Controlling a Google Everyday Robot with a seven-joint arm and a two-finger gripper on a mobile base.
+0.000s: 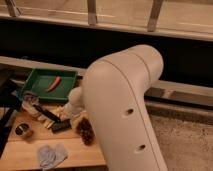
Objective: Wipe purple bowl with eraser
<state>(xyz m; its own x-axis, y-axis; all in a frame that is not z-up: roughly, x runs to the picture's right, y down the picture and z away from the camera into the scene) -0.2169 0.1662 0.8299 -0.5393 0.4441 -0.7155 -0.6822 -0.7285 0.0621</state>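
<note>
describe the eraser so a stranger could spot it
On the wooden table, look in front of the green tray, near the gripper. The eraser is the flat black block there, joined to a long, thin black handle.

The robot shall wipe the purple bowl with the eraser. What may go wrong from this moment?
1. The hand hangs just above the eraser, and a long black handle is joined to it. The hand might catch or push the handle instead.
2. The arm hides much of the table, and the bowl is not clearly in view, so the wipe may miss it.
</note>
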